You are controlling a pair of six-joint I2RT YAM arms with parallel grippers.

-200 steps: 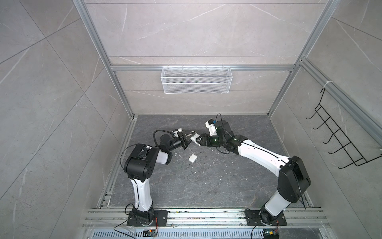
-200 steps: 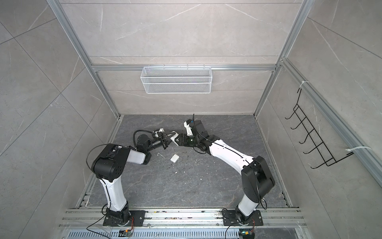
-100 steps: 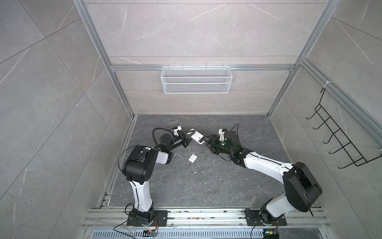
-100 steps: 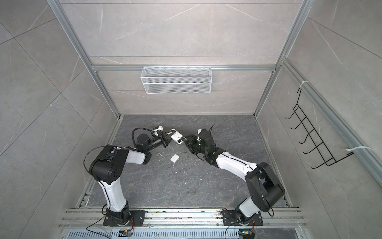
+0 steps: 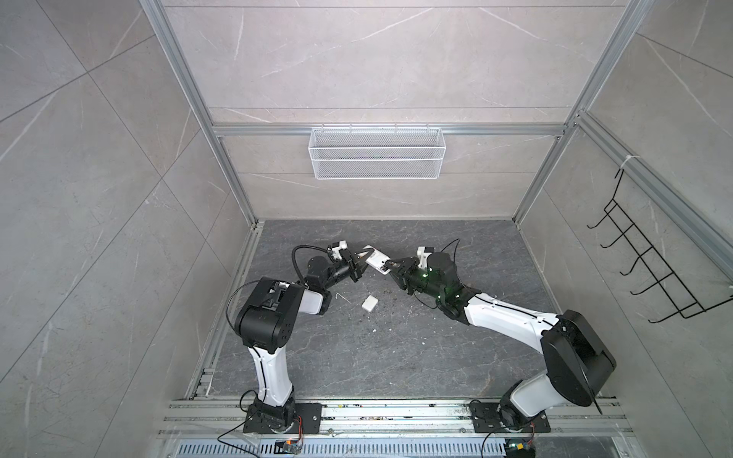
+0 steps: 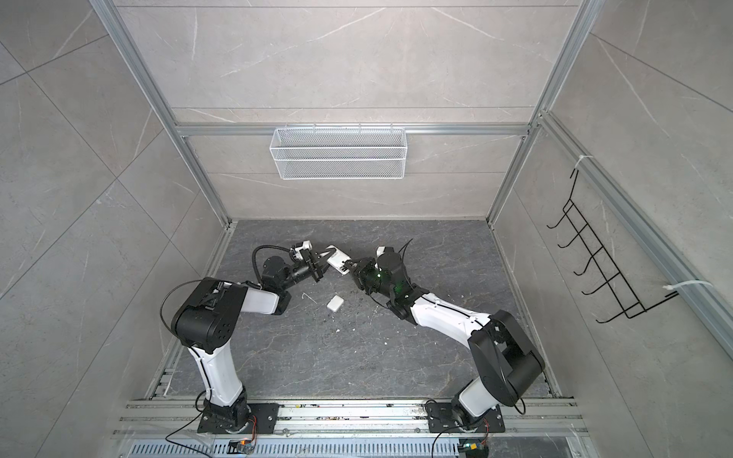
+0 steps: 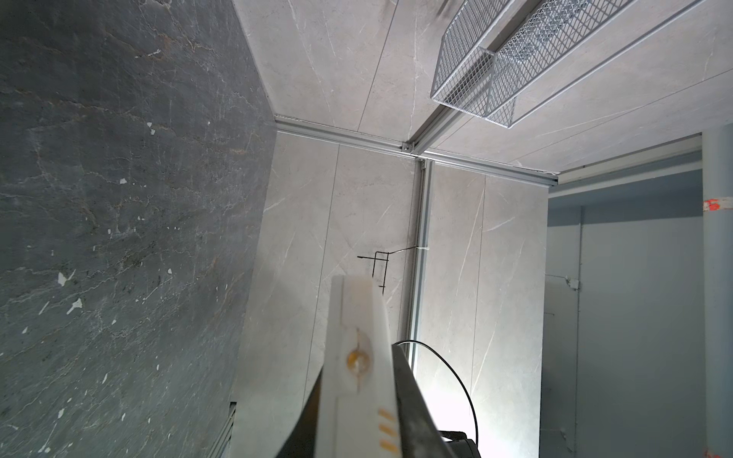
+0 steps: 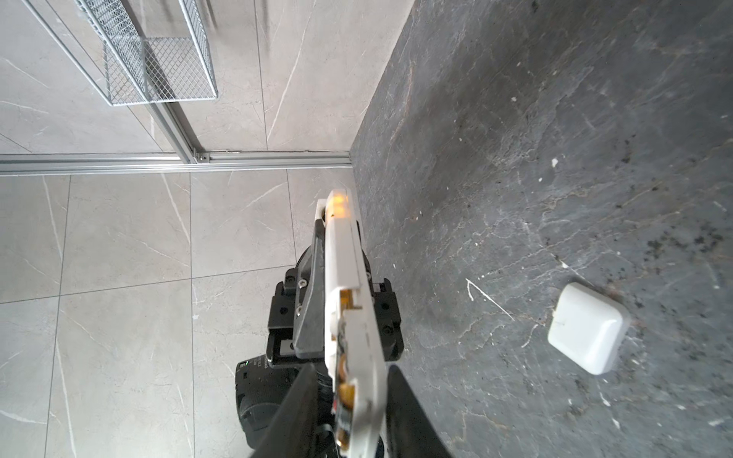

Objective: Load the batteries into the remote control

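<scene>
Since half a second ago my right claw (image 5: pixel 392 265) has come back in from the right and now sits at the near end of the remote control (image 5: pixel 377 259), which it stood apart from then. The left arm has barely shifted. My left claw (image 5: pixel 364 262) is clamped tight on the other end of the remote, holding it clear of the table (image 5: pixel 357 357) towards the back, tilted, midway between the two arms in both top views. In the right wrist view the remote (image 8: pixel 349 277) runs edge-on between the right claw's two dark fingers (image 8: pixel 408 416), which sit close along both its faces; I cannot tell whether they actually press on it. Brownish-gold spots (image 8: pixel 346 392) show along the remote's edge there, too blurred for me to say what they are. The small white cover piece (image 5: pixel 369 314) lies flat on the table, near but apart from both claws, in front of the remote
</scene>
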